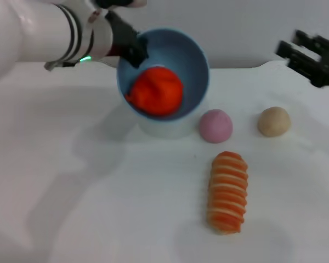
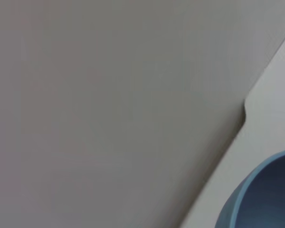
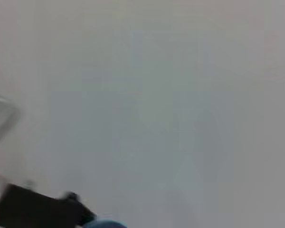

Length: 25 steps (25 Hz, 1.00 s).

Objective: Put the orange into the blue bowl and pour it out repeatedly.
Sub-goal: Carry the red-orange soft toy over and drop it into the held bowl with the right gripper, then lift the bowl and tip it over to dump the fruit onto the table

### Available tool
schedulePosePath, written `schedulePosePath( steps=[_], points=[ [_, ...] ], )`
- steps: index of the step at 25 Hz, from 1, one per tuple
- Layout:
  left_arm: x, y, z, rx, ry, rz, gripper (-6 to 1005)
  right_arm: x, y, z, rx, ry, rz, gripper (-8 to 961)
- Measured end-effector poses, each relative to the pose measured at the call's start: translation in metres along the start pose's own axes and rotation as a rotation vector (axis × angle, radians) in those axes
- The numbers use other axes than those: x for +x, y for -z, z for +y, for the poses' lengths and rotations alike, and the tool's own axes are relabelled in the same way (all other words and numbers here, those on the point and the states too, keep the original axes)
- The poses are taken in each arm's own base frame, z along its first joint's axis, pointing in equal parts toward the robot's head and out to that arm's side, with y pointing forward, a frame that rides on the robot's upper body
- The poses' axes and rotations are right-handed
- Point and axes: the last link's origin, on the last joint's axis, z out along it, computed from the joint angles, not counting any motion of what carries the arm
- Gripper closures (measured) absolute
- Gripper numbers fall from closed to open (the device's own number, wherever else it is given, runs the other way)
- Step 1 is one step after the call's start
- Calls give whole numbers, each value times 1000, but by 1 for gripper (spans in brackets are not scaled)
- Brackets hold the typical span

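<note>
White tabletop (image 1: 88,208) carries everything. Left gripper (image 1: 132,48) pinches the far-left rim of the round light-blue plastic bowl (image 1: 194,60), tipped toward the near side with the red-orange soft toy orange (image 1: 156,91) low inside. My guess: tilt slowly, clear of the pink ball (image 1: 216,125). Right gripper (image 1: 310,57) moves far right; its fingers are partly open; I cannot tell if their spread is changing

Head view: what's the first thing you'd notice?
The orange, bright red-orange, sits inside the blue bowl, which the left pincer holds tipped toward the camera. On the table nearby lie a pink ball and a striped roll.
</note>
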Motion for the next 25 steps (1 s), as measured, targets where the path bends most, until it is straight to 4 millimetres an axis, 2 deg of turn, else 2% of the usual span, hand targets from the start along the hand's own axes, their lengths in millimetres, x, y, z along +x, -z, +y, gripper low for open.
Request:
schedulePosePath(
  steps=[2, 3, 6, 11, 14, 19, 25],
  points=[
    [4, 0, 8, 33, -78, 30, 1000, 12, 14, -6, 63, -8, -5, 412],
    [5, -1, 15, 59, -139, 52, 1000, 23, 27, -9, 118, 11, -24, 412],
    [9, 0, 33, 109, -250, 137, 1000, 34, 37, -8, 157, 16, -46, 412],
    [11, 5, 51, 153, -371, 257, 1000, 48, 55, -6, 219, -24, -78, 412],
    [9, 8, 69, 185, -513, 328, 1000, 52, 59, -7, 249, -52, -88, 413],
    [-6, 10, 104, 262, -800, 407, 1001, 53, 59, -10, 269, -72, -107, 413],
    [-22, 15, 112, 380, -849, 473, 1001, 55, 55, -8, 262, -87, -107, 413]
  ],
)
